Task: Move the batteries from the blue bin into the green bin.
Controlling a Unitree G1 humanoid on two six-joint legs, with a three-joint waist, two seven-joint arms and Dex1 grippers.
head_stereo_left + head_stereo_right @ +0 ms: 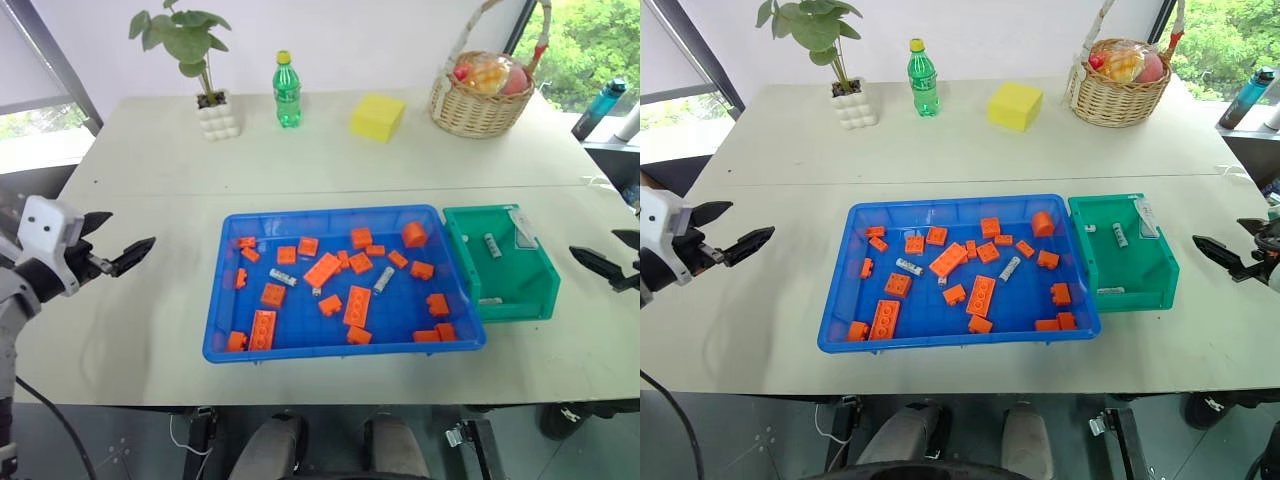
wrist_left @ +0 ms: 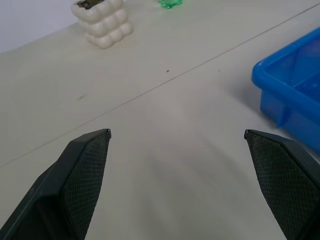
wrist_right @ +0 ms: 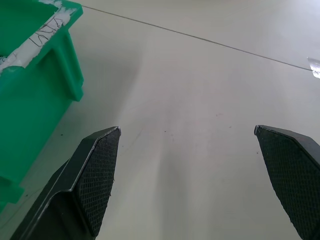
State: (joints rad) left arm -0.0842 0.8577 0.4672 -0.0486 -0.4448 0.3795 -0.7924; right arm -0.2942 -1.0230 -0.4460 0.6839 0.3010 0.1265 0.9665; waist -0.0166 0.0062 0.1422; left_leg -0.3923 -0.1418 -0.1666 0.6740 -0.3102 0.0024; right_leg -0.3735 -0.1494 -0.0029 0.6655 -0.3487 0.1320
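Batteries (image 1: 384, 279) are lying partly sorted: two or three silver cylinders are sitting among the orange bricks (image 1: 322, 270) in the middle of the blue bin (image 1: 232, 345), and at least two more are already resting inside the green bin (image 1: 545, 265), one near its far end and one against its near wall. The green bin is standing just beside the blue bin's right end, the pair sitting toward the near edge of the table (image 1: 140, 330). By this showing the job is looking somewhere near halfway, with the ones among the bricks waiting to be picked out.

The left gripper (image 1: 113, 242) is hanging over bare table beyond the blue bin's left end, fingers spread wide and holding nothing. The right gripper (image 1: 1225, 242) is hovering over the table just past the green bin's right side, likewise spread and empty. Neither is touching a bin.
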